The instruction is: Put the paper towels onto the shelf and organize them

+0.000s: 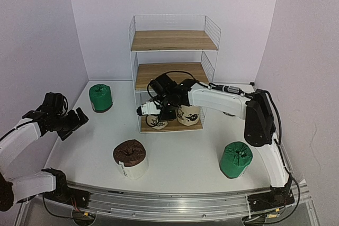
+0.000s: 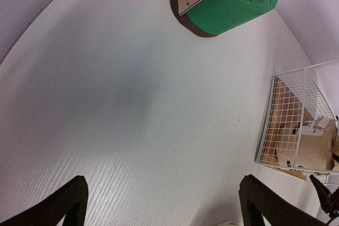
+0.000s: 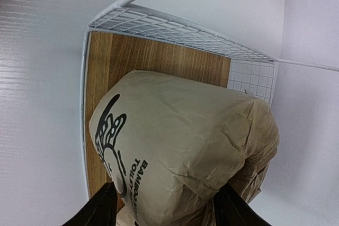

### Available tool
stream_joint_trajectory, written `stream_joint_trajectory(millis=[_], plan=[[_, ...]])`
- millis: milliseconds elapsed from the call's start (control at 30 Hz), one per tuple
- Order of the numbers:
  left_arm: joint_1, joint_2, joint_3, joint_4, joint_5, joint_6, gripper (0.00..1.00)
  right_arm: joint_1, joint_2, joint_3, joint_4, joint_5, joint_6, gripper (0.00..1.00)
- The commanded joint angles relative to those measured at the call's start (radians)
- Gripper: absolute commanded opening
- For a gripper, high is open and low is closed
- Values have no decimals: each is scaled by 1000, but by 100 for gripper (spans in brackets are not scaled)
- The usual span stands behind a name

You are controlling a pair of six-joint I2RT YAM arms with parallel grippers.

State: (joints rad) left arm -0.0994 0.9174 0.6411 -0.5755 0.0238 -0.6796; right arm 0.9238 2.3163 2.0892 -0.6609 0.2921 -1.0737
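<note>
Jaws: right gripper opening around beige roll, one jaw on each flank; left gripper spread apart, empty.
Roll: low over shelf bottom board, left front corner, near second beige roll; seated or not, unclear.
Technique: settle it flat, nudge beside its twin, release, withdraw straight out.

Two rolls in shelf bottom tier, three on table
</note>
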Motion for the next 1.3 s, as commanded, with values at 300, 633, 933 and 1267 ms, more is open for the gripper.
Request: stream_joint_trajectory(millis=[300,633,933,1267], plan=[[-2,-4,29,35,14,22,100,0,-14,39,25,34,24,68],[-1,-6,27,45,38,31,100,0,-69,-8,99,70,20,77],[-1,-11,25,49,48,34,100,17,-132,-120,188,104,5,78],[-1,-24,21,56,72,38,100,59,-215,-262,221,137,25,79]])
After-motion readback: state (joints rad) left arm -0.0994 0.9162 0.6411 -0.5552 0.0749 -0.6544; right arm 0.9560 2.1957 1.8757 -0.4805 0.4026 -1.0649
